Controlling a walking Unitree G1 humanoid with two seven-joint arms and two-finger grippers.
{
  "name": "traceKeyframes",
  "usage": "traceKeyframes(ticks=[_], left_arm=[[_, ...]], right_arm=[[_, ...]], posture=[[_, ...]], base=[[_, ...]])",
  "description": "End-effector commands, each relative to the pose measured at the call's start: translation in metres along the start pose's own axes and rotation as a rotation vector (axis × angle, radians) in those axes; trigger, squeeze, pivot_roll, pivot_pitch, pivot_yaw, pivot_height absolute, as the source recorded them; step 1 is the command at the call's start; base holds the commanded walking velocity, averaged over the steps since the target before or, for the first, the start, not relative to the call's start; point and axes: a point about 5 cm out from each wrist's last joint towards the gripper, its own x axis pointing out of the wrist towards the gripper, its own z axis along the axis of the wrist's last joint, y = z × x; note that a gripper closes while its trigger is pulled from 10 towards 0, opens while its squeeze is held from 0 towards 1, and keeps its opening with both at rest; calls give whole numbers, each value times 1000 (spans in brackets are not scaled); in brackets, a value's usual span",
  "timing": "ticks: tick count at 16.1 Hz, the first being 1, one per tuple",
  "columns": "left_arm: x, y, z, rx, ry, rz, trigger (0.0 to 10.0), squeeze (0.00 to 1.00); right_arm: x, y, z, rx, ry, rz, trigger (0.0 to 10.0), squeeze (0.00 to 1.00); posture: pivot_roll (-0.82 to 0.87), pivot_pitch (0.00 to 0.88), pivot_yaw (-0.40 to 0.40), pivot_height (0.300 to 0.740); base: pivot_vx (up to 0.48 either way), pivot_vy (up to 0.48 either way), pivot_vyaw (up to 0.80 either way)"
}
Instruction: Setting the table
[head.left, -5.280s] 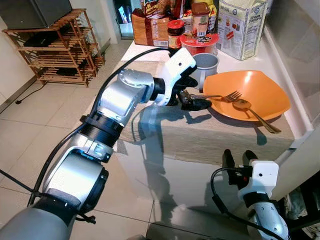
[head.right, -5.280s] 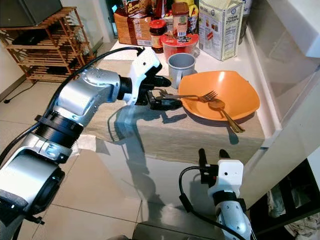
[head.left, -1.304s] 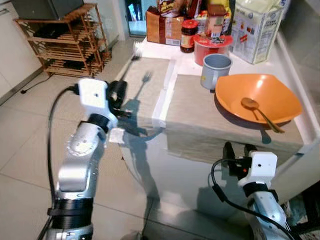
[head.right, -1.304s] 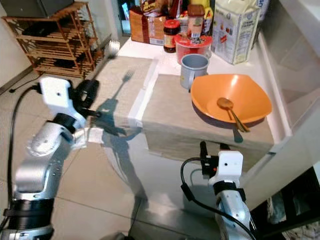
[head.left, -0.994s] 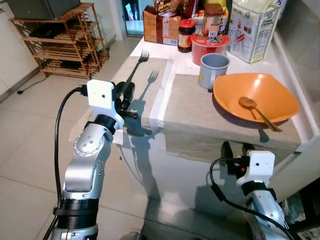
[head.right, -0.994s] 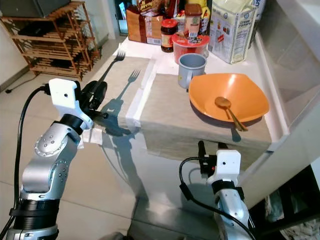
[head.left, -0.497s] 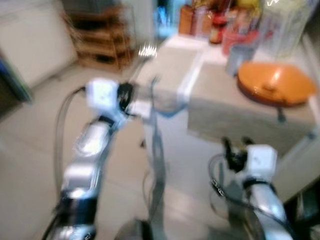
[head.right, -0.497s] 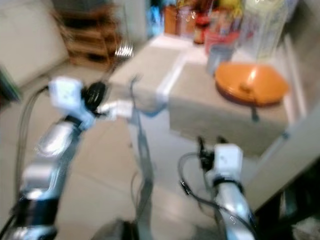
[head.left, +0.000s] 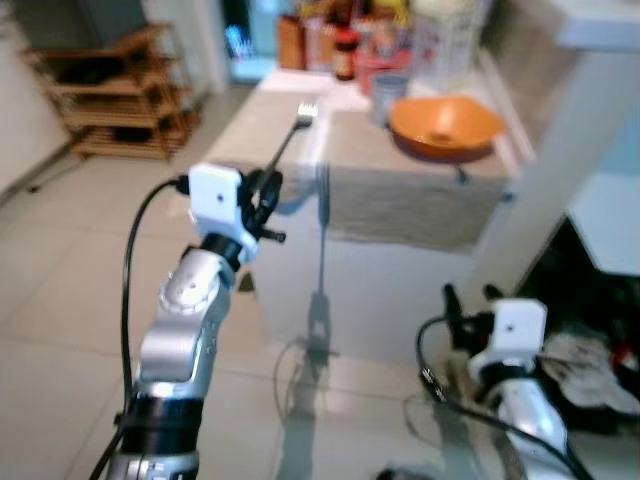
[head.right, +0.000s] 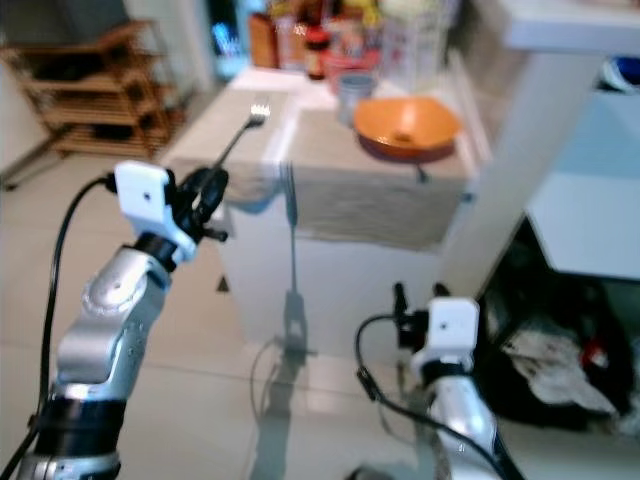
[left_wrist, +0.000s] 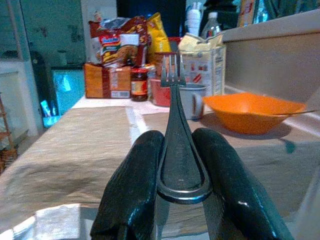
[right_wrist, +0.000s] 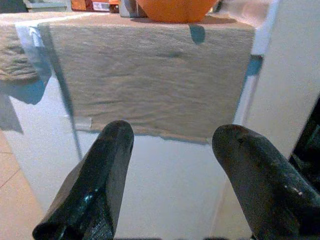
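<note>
Left eye view (blurred): the left pincer (head.left: 265, 195), raised before the white surface (head.left: 400, 290), clamps the handle of a silver metal fork (head.left: 290, 133), tines up and tilted toward the surface. Beige woven placemats (head.left: 420, 175) cover the surface top; an orange shallow bowl (head.left: 445, 122) sits on the far mat, with a grey mug (head.left: 388, 85) and food packages behind it. A wooden slatted rack (head.left: 110, 100) stands on the pale tiled floor (head.left: 60, 260). The right pincer (head.left: 466, 297) hangs low, short of the surface.

Left wrist view: two black fingers (left_wrist: 132, 185) grip the fork's rounded handle end, which lies between them. Package labels are too small to read.

Right wrist view: the right pincer's fingers (right_wrist: 95, 180) stand spread apart, holding nothing, facing the placemat's hanging edge.
</note>
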Motion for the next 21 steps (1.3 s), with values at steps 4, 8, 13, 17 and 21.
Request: traceKeyframes(ticks=[4, 8, 13, 17, 21], left_arm=[[0, -7, 3, -9, -18, -8, 0, 0], [1, -9, 3, -24, -21, -10, 0, 0], [-2, -14, 4, -38, -35, -24, 0, 0], [0, -16, -4, -5, 7, -36, 0, 0], [-8, 1, -31, 18, 113, 14, 0, 0]], right_arm=[[5, -4, 7, -15, -28, -6, 10000, 0], [6, -4, 6, -17, -24, -5, 10000, 0], [6, -5, 5, -17, -16, -5, 10000, 0], [6, -4, 4, -21, -15, 5, 10000, 0], [5, 1, 6, -3, -26, 25, 10000, 0]], posture=[[-48, 1, 56, 740], [-49, 1, 56, 740], [-46, 5, 53, 740], [-49, 0, 55, 740], [-59, 0, 63, 740]], base=[[0, -478, 0], [0, -472, 0], [0, -472, 0], [0, -466, 0], [0, -432, 0]])
